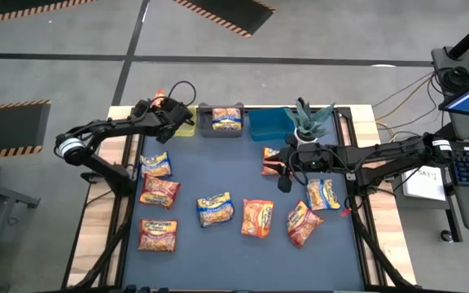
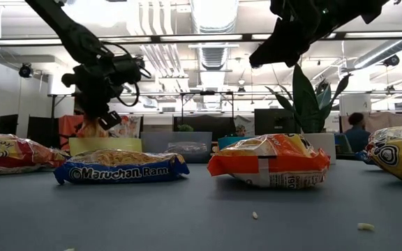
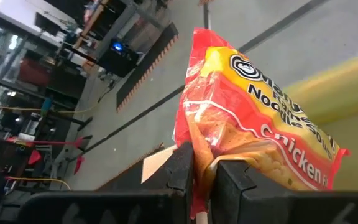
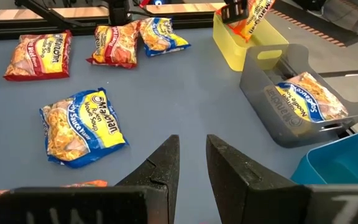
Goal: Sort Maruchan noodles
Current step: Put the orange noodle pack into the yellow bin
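From the high view I have the left end effector (image 1: 172, 114) at the upper left of the tabletop (image 1: 243, 244), pinching an orange packet (image 3: 253, 124) by its lower edge; in the left wrist view the fingers (image 3: 182, 168) sit close together on the crinkled plastic. The packet hangs long axis upright, just beyond the left back edge of the yellow bin (image 4: 244, 43), so I judge the coming move is a shift over the bin, then a release. To the right, the grey bin (image 4: 291, 99) already holds a yellow-and-blue packet (image 4: 306, 96), then comes the blue bin (image 4: 344, 168). The right end effector (image 4: 191, 162) hovers mid-tabletop, empty, fingers a narrow gap apart, with a yellow-and-blue packet (image 4: 79, 124) lying ahead of it, towards the left in its wrist view.
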Controlling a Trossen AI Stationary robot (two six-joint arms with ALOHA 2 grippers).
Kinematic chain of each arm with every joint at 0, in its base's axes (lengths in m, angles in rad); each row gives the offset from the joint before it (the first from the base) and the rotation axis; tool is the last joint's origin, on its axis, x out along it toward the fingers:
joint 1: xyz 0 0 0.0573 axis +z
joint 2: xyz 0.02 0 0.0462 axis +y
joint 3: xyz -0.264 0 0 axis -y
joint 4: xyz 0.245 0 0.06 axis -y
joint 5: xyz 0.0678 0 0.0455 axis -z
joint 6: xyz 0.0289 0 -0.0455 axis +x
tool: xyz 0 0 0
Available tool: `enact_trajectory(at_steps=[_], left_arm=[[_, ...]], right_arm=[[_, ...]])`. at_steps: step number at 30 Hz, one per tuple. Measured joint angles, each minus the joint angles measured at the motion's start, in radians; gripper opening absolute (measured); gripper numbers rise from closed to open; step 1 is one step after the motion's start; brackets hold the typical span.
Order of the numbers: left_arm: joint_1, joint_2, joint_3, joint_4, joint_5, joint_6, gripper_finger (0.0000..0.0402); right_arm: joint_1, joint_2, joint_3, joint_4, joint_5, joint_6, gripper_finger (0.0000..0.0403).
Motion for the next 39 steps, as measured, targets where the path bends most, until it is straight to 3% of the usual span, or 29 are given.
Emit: enact_trajectory(at_steps=[8, 16, 23, 26, 32, 39], left_arm=[[-0.002, -0.028, 0.000, -0.164, 0.104, -0.108, 0.0065], [-0.001, -0.089, 0.017, -0.193, 0.243, -0.113, 0.0119], [-0.001, -0.147, 0.082, -0.265, 0.252, -0.111, 0.0170], [0.008, -0.175, 0.122, -0.268, 0.356, -0.053, 0.0183], [0.102, -0.166, 0.266, -0.319, 0.769, 0.076, 0.0174], [0.252, -0.046, 0.441, -0.491, 0.790, 0.088, 0.0167]], right_arm=[[0.000, 0.000, -0.001, 0.002, 0.000, 0.002, 0.0068], [0.000, 0.000, -0.001, 0.004, 0.000, 0.002, 0.0068], [0.000, 0.000, -0.001, 0.001, -0.003, 0.000, 0.0068], [0.000, 0.000, -0.001, 0.001, -0.003, -0.017, 0.0068], [0.000, 0.000, -0.001, 0.002, -0.003, -0.071, 0.0068], [-0.001, -0.017, -0.001, 0.008, 0.000, -0.145, 0.0068]])
